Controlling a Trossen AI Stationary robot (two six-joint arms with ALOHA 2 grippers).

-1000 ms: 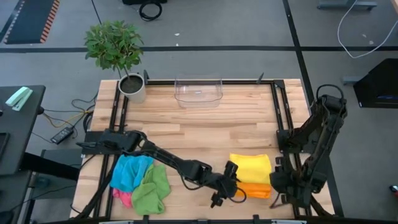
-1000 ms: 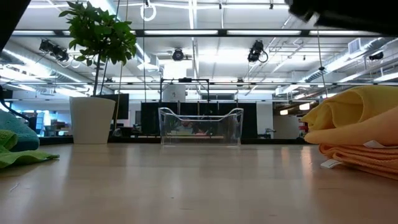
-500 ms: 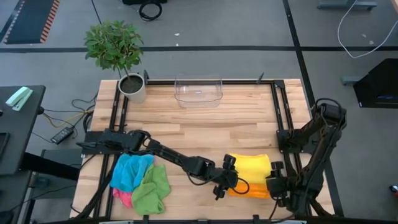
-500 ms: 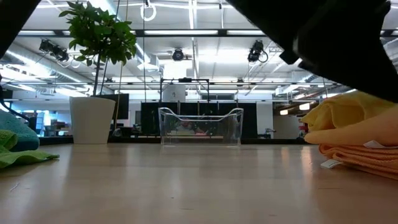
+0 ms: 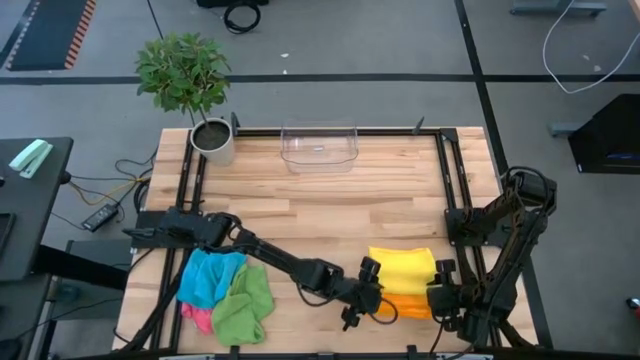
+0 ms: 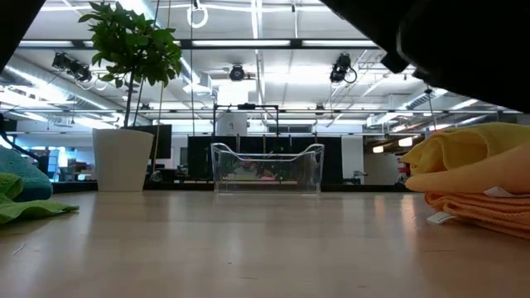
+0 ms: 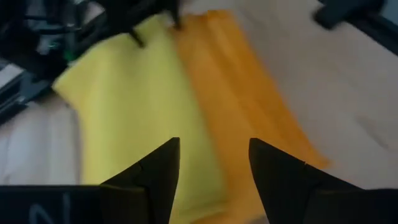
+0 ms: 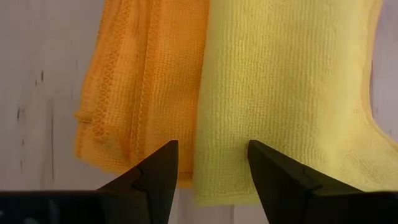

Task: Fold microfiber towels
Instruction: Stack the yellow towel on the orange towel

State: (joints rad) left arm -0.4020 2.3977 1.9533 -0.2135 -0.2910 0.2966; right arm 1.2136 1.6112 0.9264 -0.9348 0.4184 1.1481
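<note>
A yellow towel (image 5: 404, 270) lies loosely folded on a folded orange towel (image 5: 410, 305), whose near strip shows from under it, at the table's near right. In the low view the yellow towel (image 6: 468, 153) humps over the flat orange towel (image 6: 484, 211). My left gripper (image 5: 370, 300) stands open at the stack's left end, fingers over the seam between yellow and orange (image 7: 214, 168). My right gripper (image 5: 441, 296) stands open at the stack's right end, pointing steeply down over the same seam (image 8: 211, 168). Neither visibly touches cloth.
A loose heap of blue (image 5: 208, 275), green (image 5: 245, 300) and pink (image 5: 198, 318) towels lies at the near left. A clear plastic bin (image 5: 320, 147) and a potted plant (image 5: 211, 140) stand at the far edge. Bare wood lies between the heap and the stack.
My right gripper has come down toward the right end of the yellow and orange stack, and my left arm now darkens the top right of the low view. My left gripper has sunk slightly at the stack's left end. The towels have kept still.
</note>
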